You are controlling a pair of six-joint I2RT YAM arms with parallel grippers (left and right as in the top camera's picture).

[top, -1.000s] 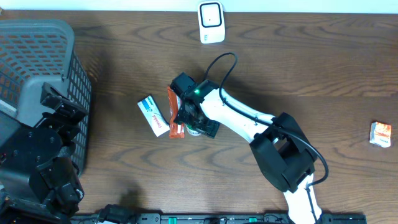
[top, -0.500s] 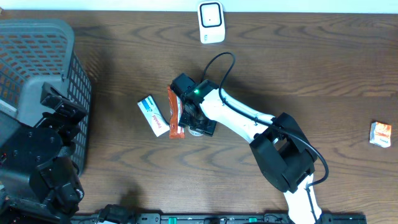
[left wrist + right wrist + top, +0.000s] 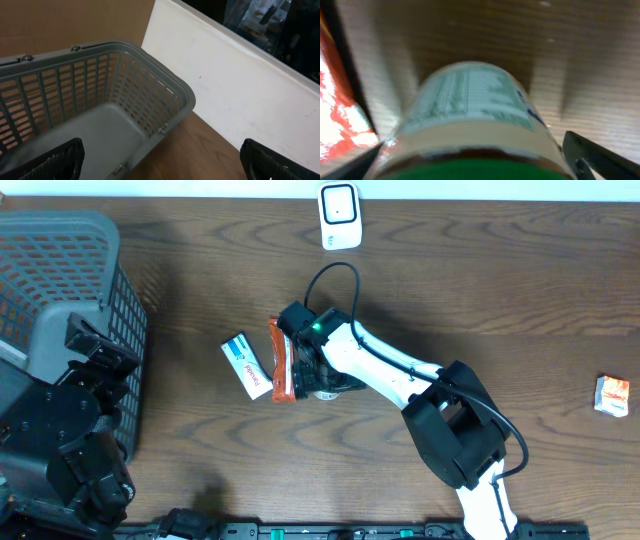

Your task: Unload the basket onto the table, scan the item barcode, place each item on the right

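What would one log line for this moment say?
right gripper: open, around bottle | left gripper: open, facing basket | orange packet: beside bottle

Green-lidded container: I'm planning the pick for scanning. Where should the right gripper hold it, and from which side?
Probably across the labelled body of the green-lidded container, just beyond the lid, the right gripper coming from above so its open fingers straddle the curved sides. The orange packet lies close beside it, so mind that finger.

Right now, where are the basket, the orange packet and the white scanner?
basket [image 3: 60, 265], overhead view, mesh wall
orange packet [image 3: 282, 365], overhead view, wrapper's middle
white scanner [image 3: 340, 215], overhead view, front face
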